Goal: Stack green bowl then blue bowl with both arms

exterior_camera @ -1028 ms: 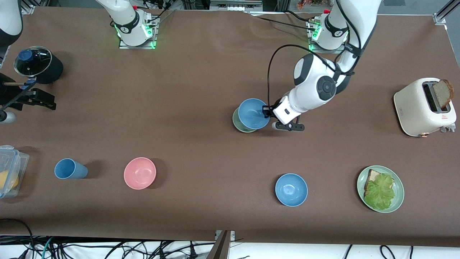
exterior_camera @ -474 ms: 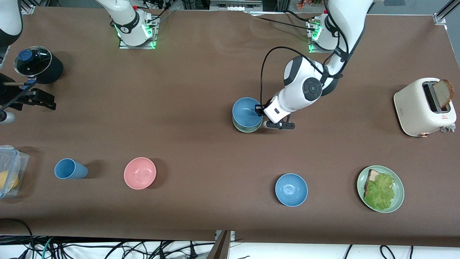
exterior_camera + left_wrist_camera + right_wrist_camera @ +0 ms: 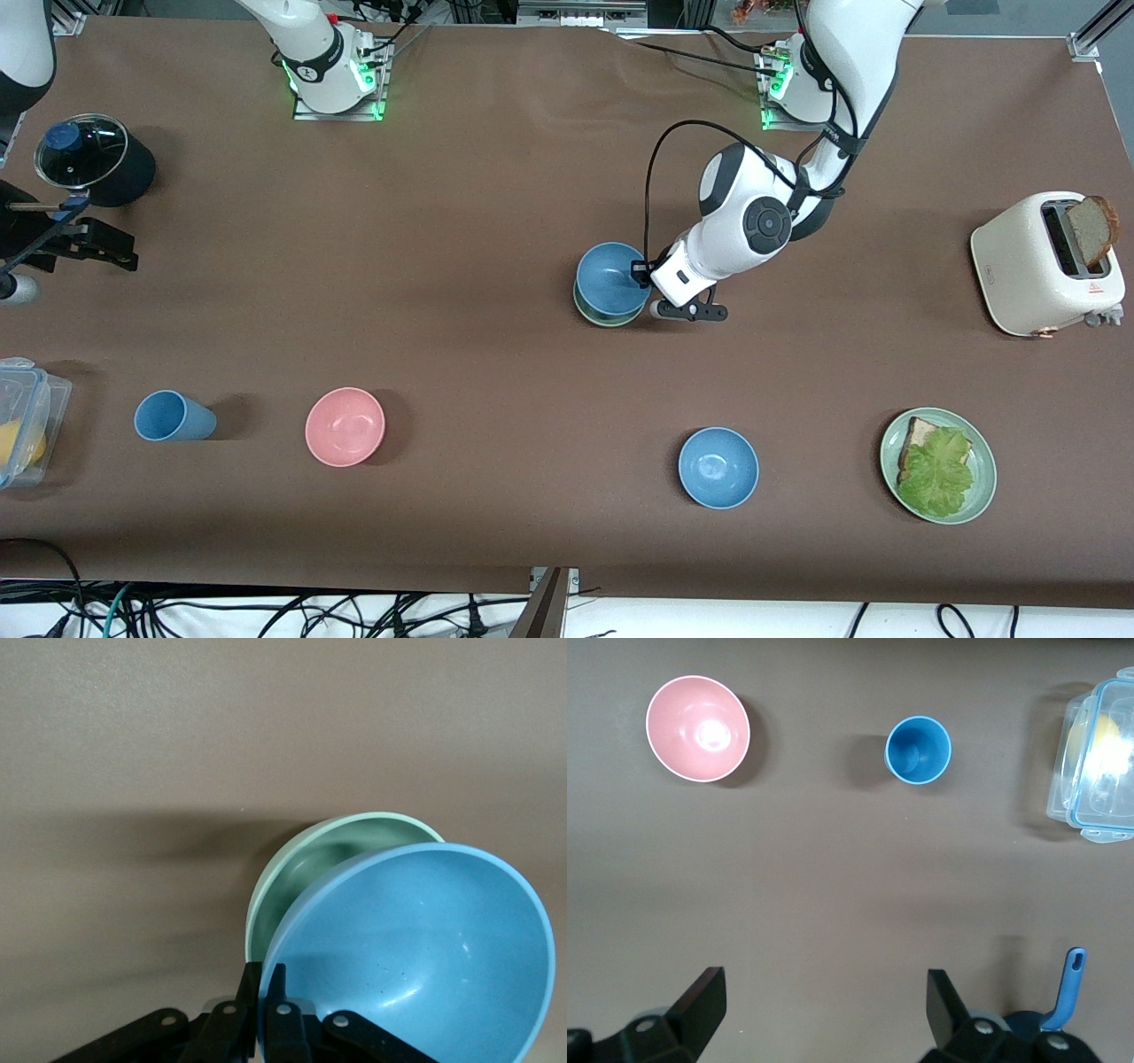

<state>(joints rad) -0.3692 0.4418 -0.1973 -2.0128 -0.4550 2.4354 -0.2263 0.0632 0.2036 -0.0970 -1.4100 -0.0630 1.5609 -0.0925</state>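
Observation:
The green bowl [image 3: 601, 318] stands on the table's middle, mostly covered; its rim also shows in the left wrist view [image 3: 312, 858]. My left gripper [image 3: 640, 274] is shut on the rim of the blue bowl [image 3: 609, 278]. It holds that bowl tilted and slightly off-centre in the green bowl. In the left wrist view the gripper [image 3: 264, 971] pinches the blue bowl's [image 3: 425, 948] wall, one finger inside and one outside. My right gripper [image 3: 93, 245] waits open and empty over the table at the right arm's end, near the black pot; its wrist view shows it too [image 3: 826, 994].
A brighter azure bowl [image 3: 718, 467] and a green plate with bread and lettuce [image 3: 982, 486] lie nearer the camera. A pink bowl [image 3: 345, 426], blue cup [image 3: 171, 416], plastic container [image 3: 22, 430] and black pot [image 3: 93, 161] are toward the right arm's end. A toaster [image 3: 1045, 263] stands at the left arm's end.
My left gripper carried the blue bowl a little toward the right arm's end and lowered it over the green bowl, which it now covers more. The right arm has not moved.

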